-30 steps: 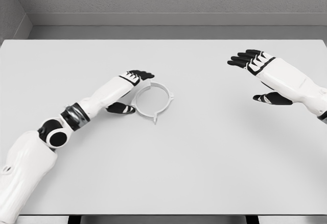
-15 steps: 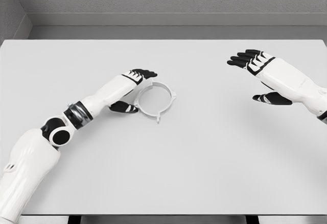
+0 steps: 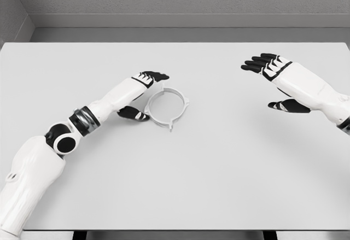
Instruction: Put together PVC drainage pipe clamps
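Observation:
A white ring-shaped pipe clamp (image 3: 168, 107) with small tabs lies flat on the white table (image 3: 219, 169), left of centre. My left hand (image 3: 143, 94) sits just left of it, fingers stretched out past the ring's far-left rim and thumb by its near-left side, open and holding nothing. Whether it touches the ring is unclear. My right hand (image 3: 272, 81) hovers over the right part of the table, well away from the clamp, its fingers extended and open.
A grey wall runs behind the table's far edge (image 3: 175, 42). Nothing else lies on the tabletop besides the clamp.
The left hand has crept slightly right and farther, and the clamp has shifted a little to the right with it. The right hand has drifted slightly left.

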Available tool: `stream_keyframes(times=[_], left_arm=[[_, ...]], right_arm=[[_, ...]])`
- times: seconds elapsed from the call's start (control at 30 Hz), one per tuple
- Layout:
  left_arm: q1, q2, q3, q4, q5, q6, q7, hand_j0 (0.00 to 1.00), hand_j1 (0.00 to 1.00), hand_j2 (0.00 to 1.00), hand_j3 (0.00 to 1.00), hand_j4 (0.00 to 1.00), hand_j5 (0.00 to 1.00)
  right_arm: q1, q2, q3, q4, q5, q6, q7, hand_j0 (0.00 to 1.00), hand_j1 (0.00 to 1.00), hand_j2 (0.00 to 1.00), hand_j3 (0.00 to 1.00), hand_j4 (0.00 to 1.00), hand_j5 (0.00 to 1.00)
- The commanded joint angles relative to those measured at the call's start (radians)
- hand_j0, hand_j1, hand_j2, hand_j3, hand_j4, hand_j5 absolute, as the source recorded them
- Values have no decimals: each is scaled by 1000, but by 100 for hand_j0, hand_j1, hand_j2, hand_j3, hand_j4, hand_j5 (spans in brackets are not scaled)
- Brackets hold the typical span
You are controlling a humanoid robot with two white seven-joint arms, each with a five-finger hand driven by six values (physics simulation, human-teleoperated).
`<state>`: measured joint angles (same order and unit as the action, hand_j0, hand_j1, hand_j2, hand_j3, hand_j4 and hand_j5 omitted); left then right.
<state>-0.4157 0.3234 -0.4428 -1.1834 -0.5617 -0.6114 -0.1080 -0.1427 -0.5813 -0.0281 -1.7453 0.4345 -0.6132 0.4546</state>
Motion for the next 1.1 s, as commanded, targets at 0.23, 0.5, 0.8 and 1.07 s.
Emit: stream_keyframes(times=[0.23,0.5,0.8,1.07], left_arm=[[25,9,1,-45,20,0,1,100,100,100,100,100,100],[57,46,0,-111,22,0,2,100,100,100,100,100,100],[106,60,-23,-194,14,0,2,100,100,100,100,100,100],[87,39,-40,-185,9,0,2,100,100,100,100,100,100]], right_arm=[[0,0,-1,1,-7,2,-1,100,100,100,100,100,100],[0,1,4,0,-8,2,-1,100,100,100,100,100,100],[3,66,30,1,-7,2,6,100,100,100,100,100,100],[3,66,28,-2,-8,2,1,100,100,100,100,100,100]])
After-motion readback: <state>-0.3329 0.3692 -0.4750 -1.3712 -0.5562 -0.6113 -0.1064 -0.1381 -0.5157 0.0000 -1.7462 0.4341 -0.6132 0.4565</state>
